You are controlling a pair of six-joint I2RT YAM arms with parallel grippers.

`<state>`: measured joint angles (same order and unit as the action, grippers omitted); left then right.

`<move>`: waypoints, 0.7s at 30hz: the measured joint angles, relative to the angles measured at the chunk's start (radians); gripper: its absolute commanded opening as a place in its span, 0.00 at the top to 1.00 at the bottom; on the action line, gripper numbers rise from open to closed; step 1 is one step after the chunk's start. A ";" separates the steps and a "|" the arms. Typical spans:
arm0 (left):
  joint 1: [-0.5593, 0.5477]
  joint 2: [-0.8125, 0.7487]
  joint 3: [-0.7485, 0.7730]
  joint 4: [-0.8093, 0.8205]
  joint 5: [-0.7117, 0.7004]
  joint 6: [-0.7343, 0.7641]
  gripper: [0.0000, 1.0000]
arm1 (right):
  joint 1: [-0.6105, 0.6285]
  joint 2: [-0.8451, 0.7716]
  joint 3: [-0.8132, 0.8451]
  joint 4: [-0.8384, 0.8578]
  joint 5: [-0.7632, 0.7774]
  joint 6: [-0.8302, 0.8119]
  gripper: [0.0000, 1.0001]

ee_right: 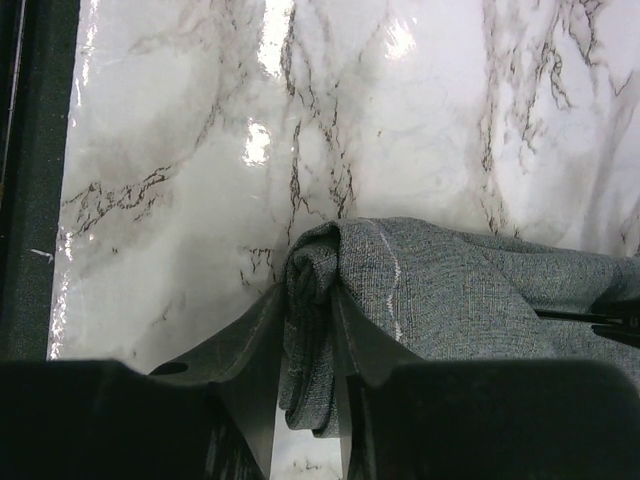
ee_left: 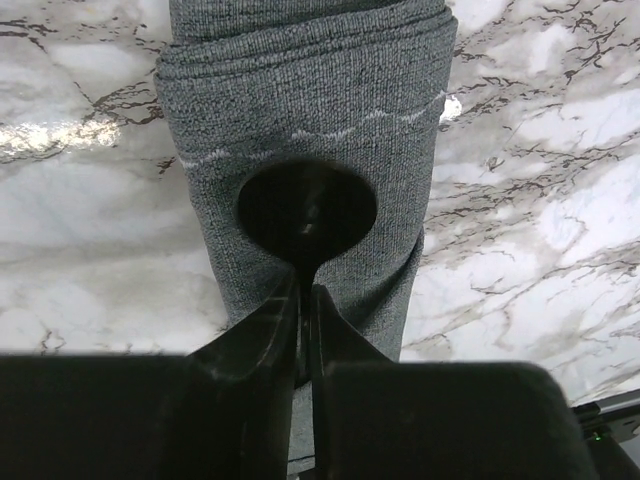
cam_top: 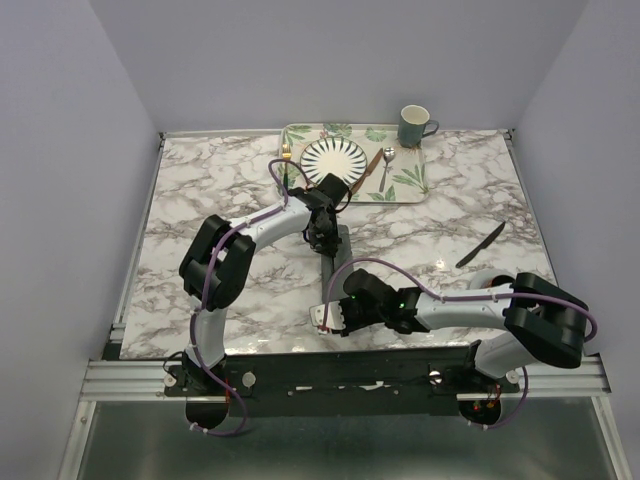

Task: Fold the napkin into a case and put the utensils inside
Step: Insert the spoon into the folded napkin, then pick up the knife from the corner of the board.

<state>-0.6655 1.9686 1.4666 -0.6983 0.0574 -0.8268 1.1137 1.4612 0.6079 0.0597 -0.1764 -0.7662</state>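
Right gripper is opening around the bunched 6 o'clock end of the mid-table napkin — letting go. Left gripper sits over the 12 o'clock end, jaws a sliver apart; hold unclear. Spoon-laying step, I'd say — next, square the fold, then fetch utensils from the 12 o'clock tray.
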 measured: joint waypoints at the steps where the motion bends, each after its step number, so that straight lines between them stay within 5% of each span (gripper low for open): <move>1: 0.000 0.000 0.000 -0.001 0.000 0.000 0.65 | 0.000 0.000 0.000 0.000 0.000 -0.002 0.62; 14: 0.003 -0.004 0.070 -0.016 -0.004 0.048 0.50 | 0.000 -0.115 -0.001 -0.037 -0.019 -0.020 0.45; 21: 0.056 -0.098 0.126 0.010 -0.066 0.141 0.31 | -0.017 -0.341 0.050 -0.152 -0.003 0.097 0.37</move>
<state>-0.6090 1.8706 1.5925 -0.6884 -0.0082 -0.6861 1.0966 1.1198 0.6582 -0.0921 -0.1799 -0.6689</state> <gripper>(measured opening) 0.601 0.595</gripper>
